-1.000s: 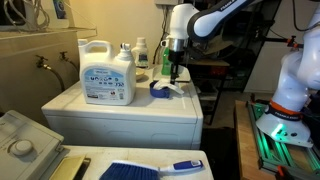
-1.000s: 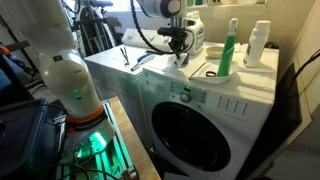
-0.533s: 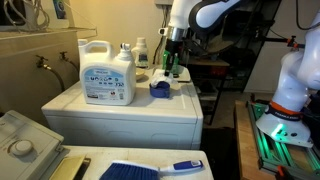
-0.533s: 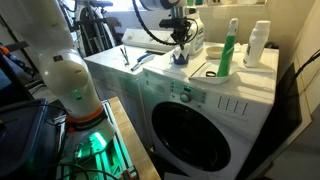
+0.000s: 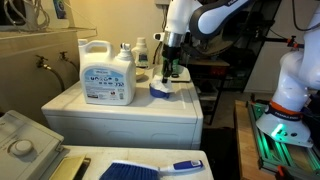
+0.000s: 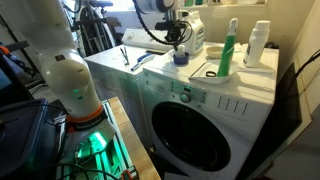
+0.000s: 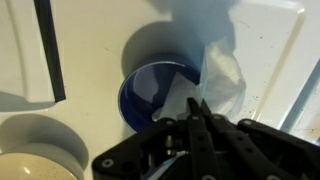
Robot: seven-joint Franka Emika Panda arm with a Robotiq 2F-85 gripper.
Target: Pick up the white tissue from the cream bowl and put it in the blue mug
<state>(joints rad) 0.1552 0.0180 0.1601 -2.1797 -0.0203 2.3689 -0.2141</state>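
The blue mug [image 7: 150,95] stands on the white washer top and shows in both exterior views [image 5: 159,89] [image 6: 180,58]. My gripper [image 7: 197,105] hangs just above the mug, shut on the white tissue [image 7: 222,78]. The crumpled tissue hangs below the fingertips over the mug's right rim. In both exterior views the gripper [image 5: 168,72] [image 6: 178,45] points straight down at the mug, and the tissue can be made out in the first. The cream bowl [image 7: 35,155] sits at the lower left of the wrist view, beside the mug.
A big white detergent jug [image 5: 107,72] stands behind the mug on the washer. A green bottle [image 6: 229,50] and a white bottle [image 6: 258,45] stand at the back. A blue-handled brush [image 5: 150,168] lies on a lower surface. A dark strip [image 7: 45,50] lies on the washer top.
The gripper, shut on the tissue, rose a little and shifted sideways over the mug.
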